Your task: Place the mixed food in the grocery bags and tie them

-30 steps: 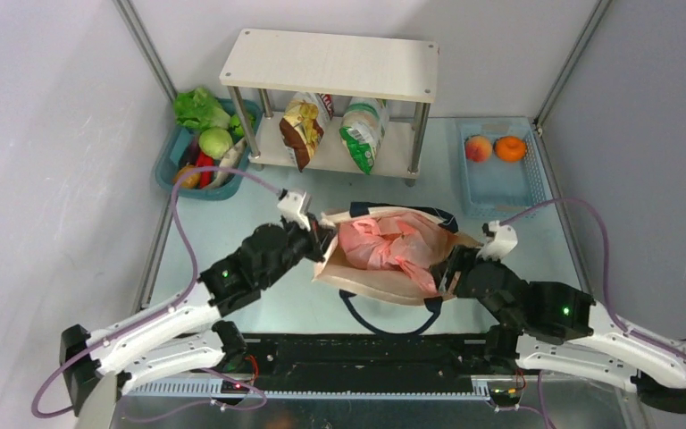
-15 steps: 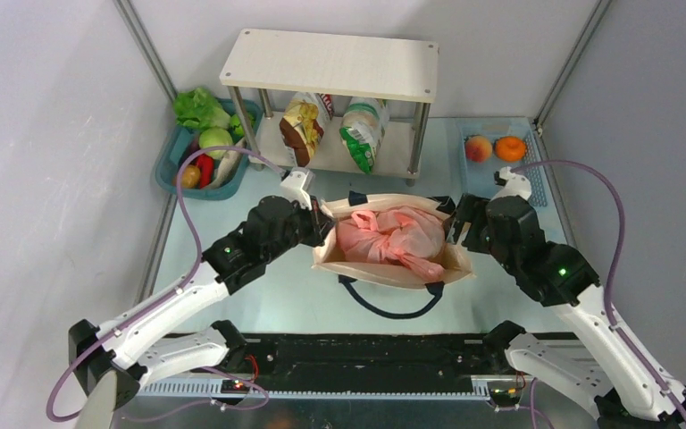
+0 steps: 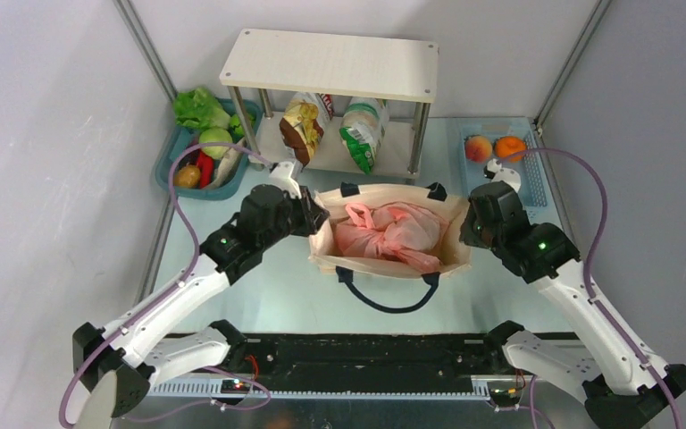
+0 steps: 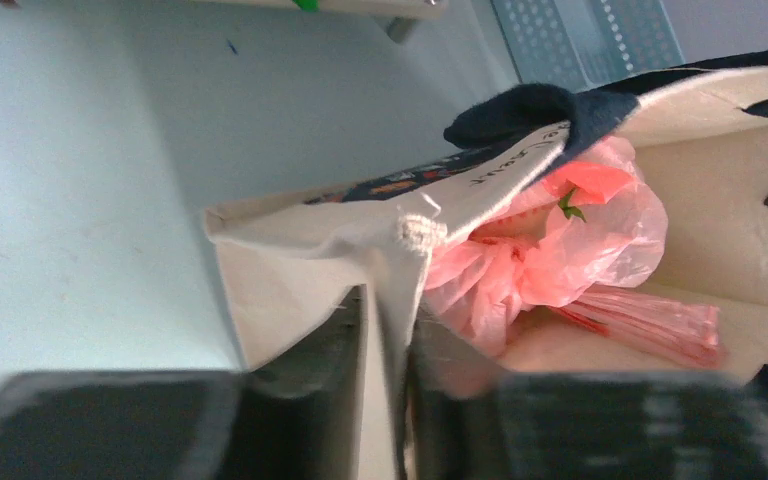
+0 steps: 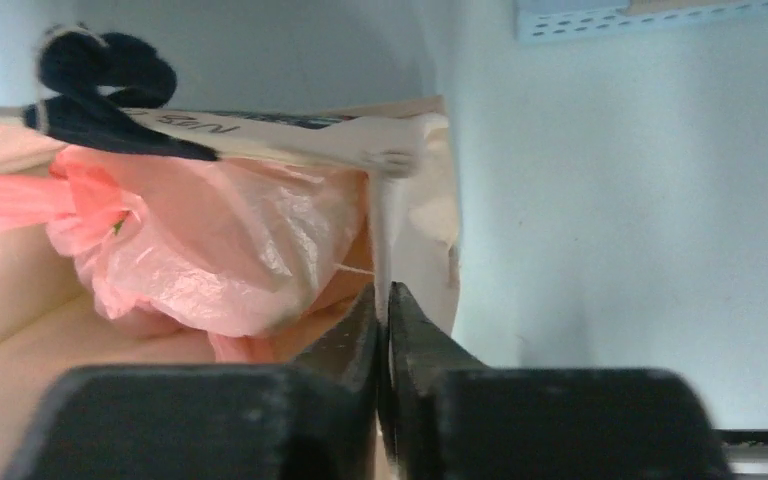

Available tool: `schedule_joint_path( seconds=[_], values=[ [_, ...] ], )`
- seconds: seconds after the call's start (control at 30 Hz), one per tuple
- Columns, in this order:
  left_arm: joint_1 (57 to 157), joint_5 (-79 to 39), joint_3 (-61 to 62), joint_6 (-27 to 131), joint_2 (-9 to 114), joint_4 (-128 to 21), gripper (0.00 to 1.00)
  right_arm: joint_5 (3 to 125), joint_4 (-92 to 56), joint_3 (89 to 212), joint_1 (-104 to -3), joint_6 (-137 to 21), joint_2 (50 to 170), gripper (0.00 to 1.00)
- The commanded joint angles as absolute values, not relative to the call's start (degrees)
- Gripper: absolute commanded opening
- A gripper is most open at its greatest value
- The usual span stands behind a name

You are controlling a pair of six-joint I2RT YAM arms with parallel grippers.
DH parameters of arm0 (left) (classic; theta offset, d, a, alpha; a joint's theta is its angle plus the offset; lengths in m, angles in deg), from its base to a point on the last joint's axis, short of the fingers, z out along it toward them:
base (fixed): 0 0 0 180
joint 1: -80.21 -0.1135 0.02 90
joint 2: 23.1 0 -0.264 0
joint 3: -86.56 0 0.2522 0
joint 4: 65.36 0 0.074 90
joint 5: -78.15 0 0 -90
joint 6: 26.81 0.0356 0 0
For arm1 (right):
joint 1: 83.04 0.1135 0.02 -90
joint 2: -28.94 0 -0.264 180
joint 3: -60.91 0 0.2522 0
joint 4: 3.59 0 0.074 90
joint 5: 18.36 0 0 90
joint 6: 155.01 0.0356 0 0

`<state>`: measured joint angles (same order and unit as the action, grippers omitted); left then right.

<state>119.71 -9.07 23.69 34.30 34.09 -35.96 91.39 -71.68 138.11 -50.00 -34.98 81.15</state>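
Note:
The beige canvas tote [image 3: 326,255] stands open in the middle of the table, with its navy handle [image 3: 389,302] lying toward me. Inside it lies the knotted pink plastic bag [image 3: 384,231]; what it holds is hidden. My left gripper [image 3: 315,223] is shut on the tote's left wall, and the left wrist view shows the cloth [image 4: 290,235] between the close-set jaws of the left gripper [image 4: 388,305]. My right gripper [image 3: 463,228] pinches the right wall. In the right wrist view the right gripper [image 5: 382,295] is tight on the cloth edge [image 5: 425,200] beside the pink bag [image 5: 230,240].
A white shelf [image 3: 330,63] stands behind the tote with a brown-yellow crisp packet [image 3: 302,130] and a green-white packet [image 3: 363,134] under it. A teal basket [image 3: 165,161] of vegetables is at the back left. A blue basket [image 3: 500,188] holding a peach and an orange is at the back right.
My right arm swung from the near side to the tote's right wall and its jaws closed on it. The tote shifted away from me and squared up; my left gripper moved with its wall.

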Motion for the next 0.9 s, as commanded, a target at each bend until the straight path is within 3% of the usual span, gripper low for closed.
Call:
schedule_joint_path(
  seconds=[0.0, 0.03, 0.1, 0.17, 0.37, 0.53, 0.87],
  values=[
    [115.7, -10.3, 18.6, 33.1, 33.7, -38.9, 0.35, 95.4, -69.5, 138.4, -54.6, -35.7, 80.2, 0.01],
    [114.3, -10.5, 17.7, 33.0, 33.5, -38.6, 0.53, 94.8, -69.3, 138.4, -56.7, -36.4, 79.2, 0.00],
    [111.4, -11.2, 16.3, 33.0, 32.9, -38.2, 0.70, 93.2, -69.1, 138.5, -60.6, -37.8, 77.9, 0.00],
    [108.8, -11.4, 14.8, 33.0, 32.4, -37.9, 0.76, 91.3, -69.6, 138.8, -64.3, -39.1, 77.4, 0.00],
    [101.5, -5.9, 10.8, 33.4, 35.8, -37.8, 0.83, 86.9, -70.3, 138.9, -68.1, -39.6, 77.5, 0.00],
    [97.5, 3.2, 9.6, 34.0, 44.2, -43.7, 0.96, 83.3, -69.2, 138.8, -68.2, -38.5, 77.1, 0.00],
    [90.0, -6.5, 7.4, 35.5, 62.9, -65.2, 0.97, 79.7, -67.7, 138.6, -68.2, -39.0, 75.9, 0.00]
  ],
)
